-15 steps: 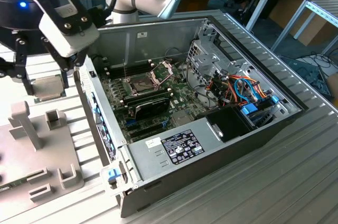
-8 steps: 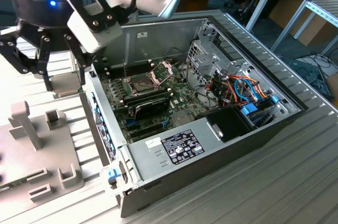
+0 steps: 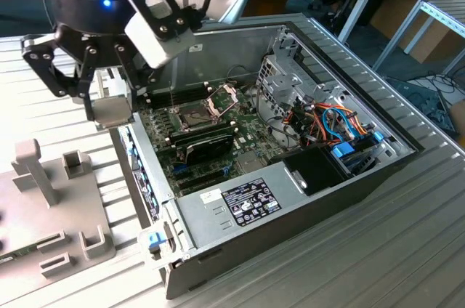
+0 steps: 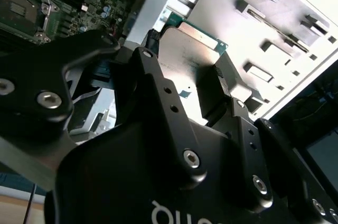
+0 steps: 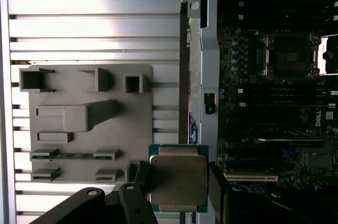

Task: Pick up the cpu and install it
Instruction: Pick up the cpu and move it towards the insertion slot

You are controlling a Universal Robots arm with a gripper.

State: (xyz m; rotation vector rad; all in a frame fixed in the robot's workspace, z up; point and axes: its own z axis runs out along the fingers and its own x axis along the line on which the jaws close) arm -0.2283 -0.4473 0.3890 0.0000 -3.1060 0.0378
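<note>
two fingers (image 5: 217, 184) of the gripper (image 3: 110, 104) clamp opposite edges of the cpu (image 5: 177, 180), which sits flat between them, its silver lid facing the first wrist view. being square, it has no long axis; its sides run parallel with the computer case wall (image 5: 203, 65). it hangs over that wall, between the grey fixture plate (image 5: 84, 123) on the slatted desk (image 5: 95, 23) and the motherboard (image 5: 274, 129). the open socket (image 5: 290, 55) lies well apart, uncovered from above.
</note>
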